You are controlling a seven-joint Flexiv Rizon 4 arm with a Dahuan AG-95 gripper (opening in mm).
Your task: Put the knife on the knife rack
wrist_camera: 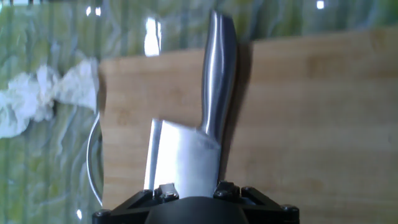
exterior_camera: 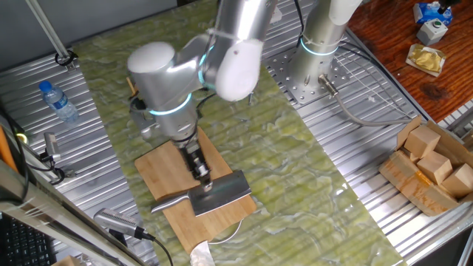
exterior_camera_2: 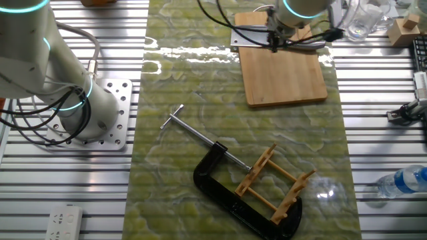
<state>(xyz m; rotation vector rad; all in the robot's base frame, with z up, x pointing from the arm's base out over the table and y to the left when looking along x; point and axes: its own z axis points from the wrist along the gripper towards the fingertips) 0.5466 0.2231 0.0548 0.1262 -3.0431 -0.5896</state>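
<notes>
Hand view: fingertips show at bottom edge, apart. Knife (exterior_camera: 209, 196) lies flat on cutting board (exterior_camera: 171, 171), directly under hand, blade nearest it. Rack (exterior_camera_2: 275, 183) sits well apart, inside black clamp (exterior_camera_2: 233, 193).

The knife (exterior_camera: 214, 193) lies on the cutting board (exterior_camera: 168, 171); the knife rack (exterior_camera_2: 275, 185) sits inside the clamp (exterior_camera_2: 233, 197).

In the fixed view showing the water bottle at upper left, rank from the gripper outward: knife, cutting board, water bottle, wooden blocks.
From the gripper:
1. Knife, at the jaws.
2. Cutting board, under the knife.
3. Water bottle, far upper left.
4. Wooden blocks, far right edge.
</notes>
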